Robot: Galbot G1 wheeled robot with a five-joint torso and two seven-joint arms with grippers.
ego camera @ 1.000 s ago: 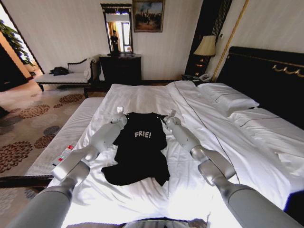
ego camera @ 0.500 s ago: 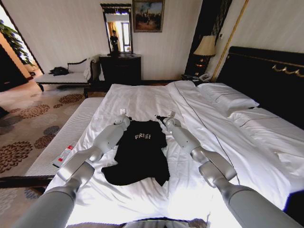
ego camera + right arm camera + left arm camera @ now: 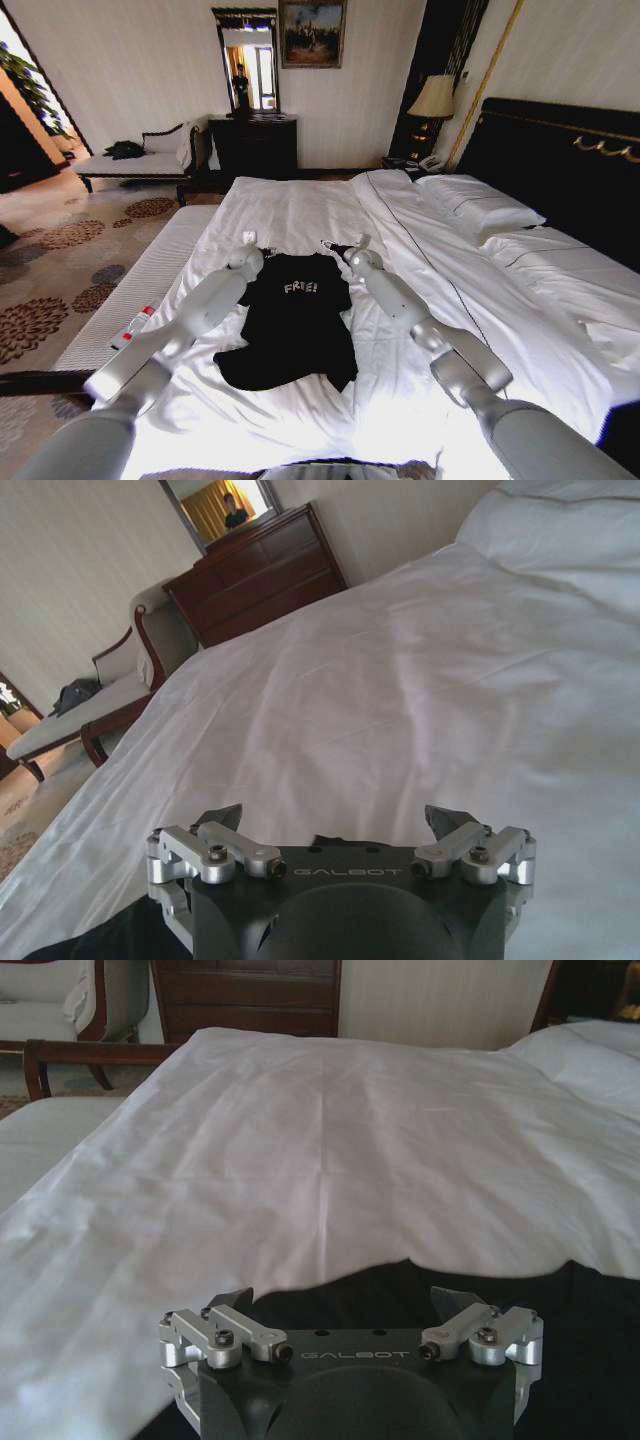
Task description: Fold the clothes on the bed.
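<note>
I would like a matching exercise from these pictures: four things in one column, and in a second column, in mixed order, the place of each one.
Things:
1. black T-shirt
2. left pincer
3. right pincer
4. pillow

Places:
A. at the head of the bed, near the dark headboard
B. at the shirt's collar end, on the robot's right side
C. flat on the white sheet, between the two arms
D. at the shirt's collar end, on the robot's left side

Pairs: 1-C, 2-D, 3-B, 4-A
</note>
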